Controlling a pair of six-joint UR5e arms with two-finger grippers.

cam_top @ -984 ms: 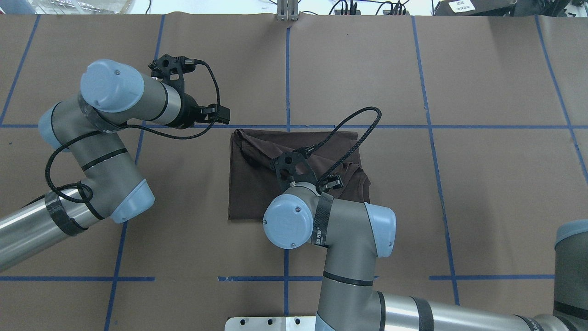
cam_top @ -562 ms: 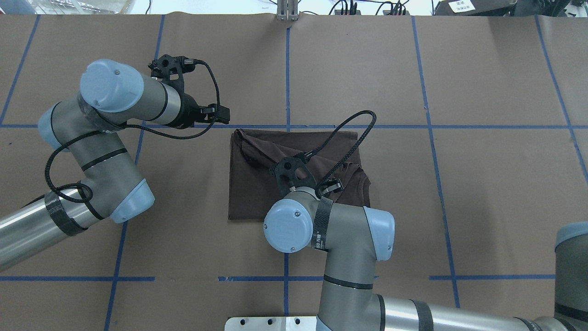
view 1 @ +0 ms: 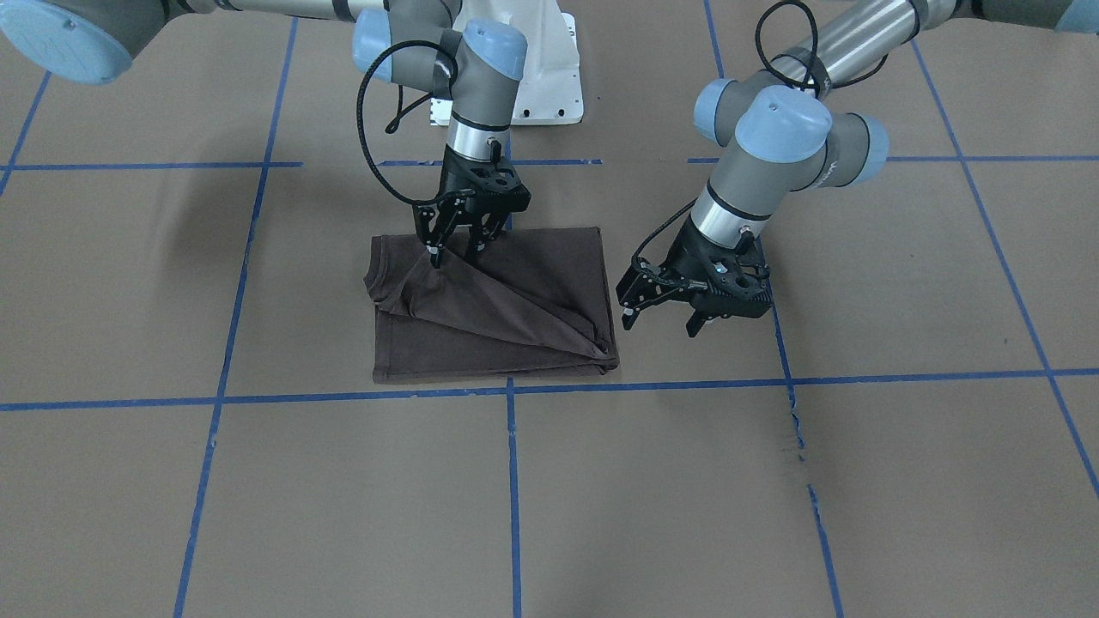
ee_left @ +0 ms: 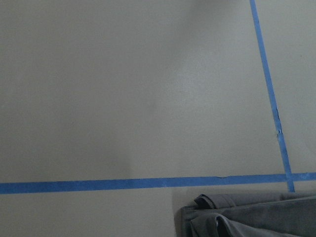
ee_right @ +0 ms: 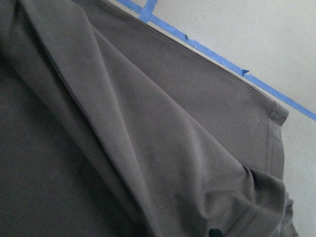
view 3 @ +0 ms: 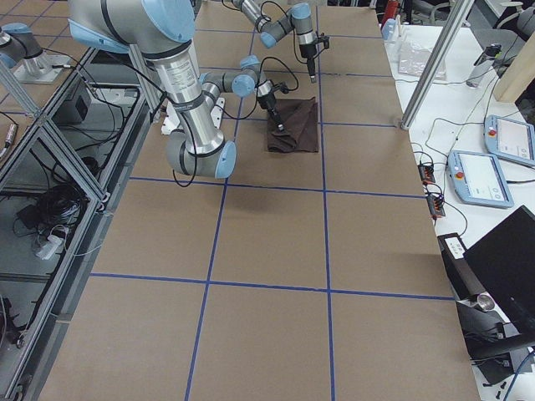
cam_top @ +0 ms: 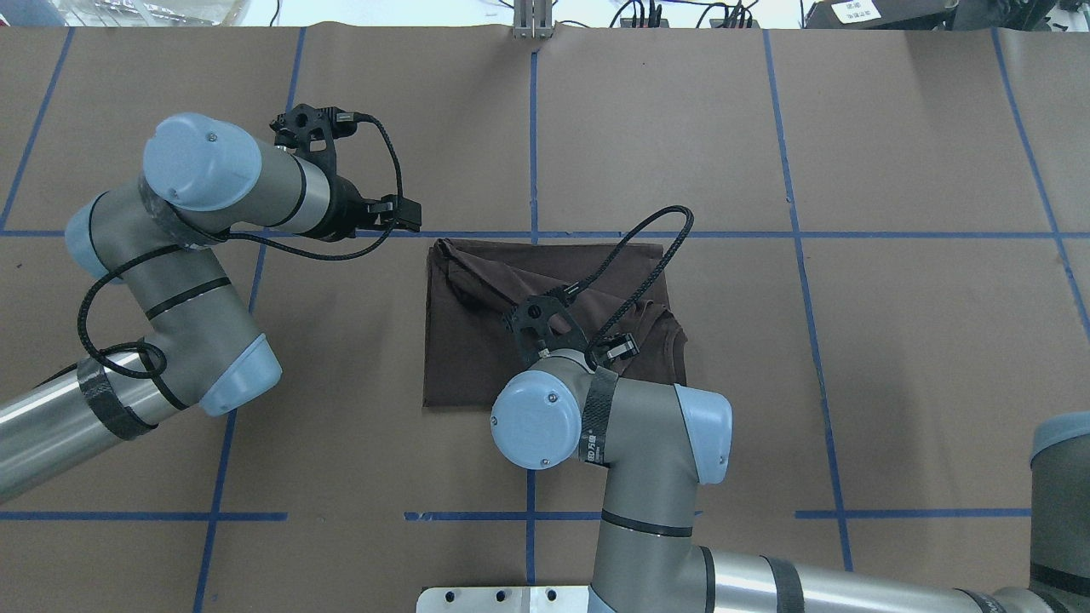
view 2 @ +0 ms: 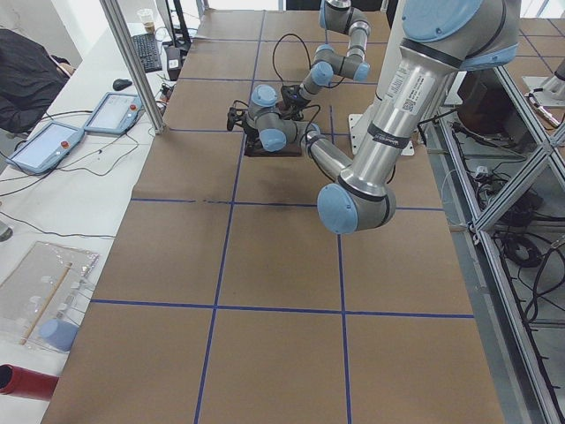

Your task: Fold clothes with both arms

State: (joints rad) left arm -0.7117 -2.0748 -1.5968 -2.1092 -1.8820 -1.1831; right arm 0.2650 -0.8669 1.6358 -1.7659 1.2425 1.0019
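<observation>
Nearest the robot, the right claw (view 1: 455, 257) seems spread, its tips at the folded T-shirt's (view 1: 515, 296) edge. The T-shirt lies on the brown surface (view 1: 773, 481). Beyond, the left claw (view 1: 661, 326) hangs spread just beside it, not touching.

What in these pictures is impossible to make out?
T-shirt: any chest print, folded out of sight in every view.
Right gripper: overhead, its own wrist hides the jaws; front view shows them at the cloth, still apart.
Left gripper: outside its wrist view's frame.
Left side view: the left arm covers most of the shirt.
</observation>
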